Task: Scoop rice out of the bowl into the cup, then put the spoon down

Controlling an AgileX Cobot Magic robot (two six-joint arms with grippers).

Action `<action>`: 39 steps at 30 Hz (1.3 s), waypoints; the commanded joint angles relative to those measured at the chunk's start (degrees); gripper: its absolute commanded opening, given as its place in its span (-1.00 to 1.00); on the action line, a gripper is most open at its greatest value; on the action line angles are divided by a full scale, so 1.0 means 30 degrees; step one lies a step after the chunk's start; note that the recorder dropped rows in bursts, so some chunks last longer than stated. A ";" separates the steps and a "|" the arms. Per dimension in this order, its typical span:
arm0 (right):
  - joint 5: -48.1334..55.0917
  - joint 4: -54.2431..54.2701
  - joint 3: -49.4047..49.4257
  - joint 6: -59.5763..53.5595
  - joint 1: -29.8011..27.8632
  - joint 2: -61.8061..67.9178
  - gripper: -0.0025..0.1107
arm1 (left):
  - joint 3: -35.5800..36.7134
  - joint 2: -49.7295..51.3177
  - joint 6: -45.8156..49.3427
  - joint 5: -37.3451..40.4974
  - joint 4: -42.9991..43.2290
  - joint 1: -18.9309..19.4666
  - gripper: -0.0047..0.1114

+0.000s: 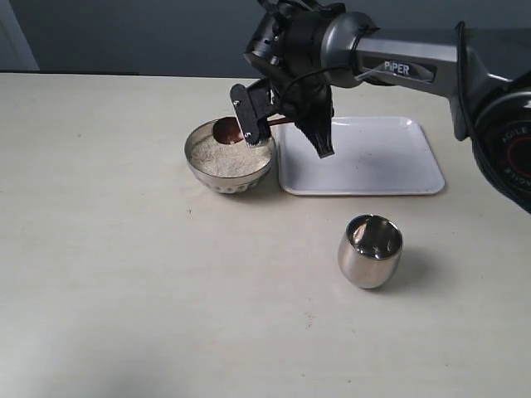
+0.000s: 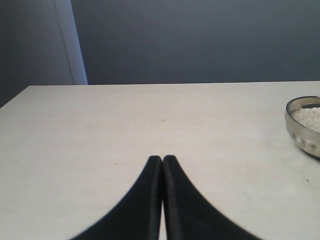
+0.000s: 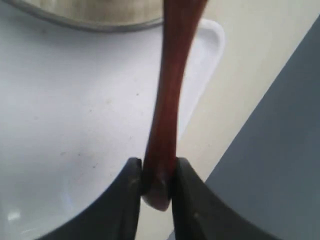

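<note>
The shiny metal bowl point(image 1: 217, 183) holds white rice point(image 1: 224, 157) and stands left of the tray. My right gripper point(image 1: 284, 124) hangs over the tray, right of the bowl, shut on the handle of the dark reddish-brown spoon point(image 1: 226, 130). The spoon's oval end sits just above the rice at the far side of the bowl. In the right wrist view the spoon handle point(image 3: 170, 100) runs from my gripper point(image 3: 156, 167) towards the bowl rim point(image 3: 90, 22). The steel cup point(image 1: 371, 250) stands apart, nearer the front right. My left gripper point(image 2: 162, 159) is shut and empty, well above the table, with the bowl point(image 2: 302, 131) off to its side.
A flat white tray point(image 1: 373, 157) lies right of the bowl, under the right arm; it also shows in the right wrist view point(image 3: 65, 125). The pale table point(image 1: 124, 274) stretches bare to the left and front.
</note>
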 commanded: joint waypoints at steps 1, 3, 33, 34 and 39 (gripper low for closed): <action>-0.0259 0.1601 -0.0097 -0.0511 -0.0065 0.0086 -0.97 | 0.0096 0.0007 -0.0051 -0.0094 0.0000 -0.0078 -0.91; -0.0259 0.1719 -0.0097 -0.0503 -0.0148 0.0086 -0.97 | 0.0096 0.0007 -0.0051 -0.0094 0.0000 -0.0078 -0.91; -0.5859 -0.8332 -0.0097 -0.2179 -0.0138 0.1709 -0.97 | 0.0096 0.0007 -0.0051 -0.0094 0.0000 -0.0284 -0.91; -0.5859 -0.8293 -0.0097 -0.2376 -0.0138 0.1709 -0.97 | 0.0096 0.0007 -0.0051 -0.0094 0.0000 -0.0284 -0.91; -0.5924 -0.8173 0.0110 -0.2972 0.0059 0.1709 -0.97 | 0.0096 0.0007 -0.0051 -0.0094 0.0000 -0.0284 -0.91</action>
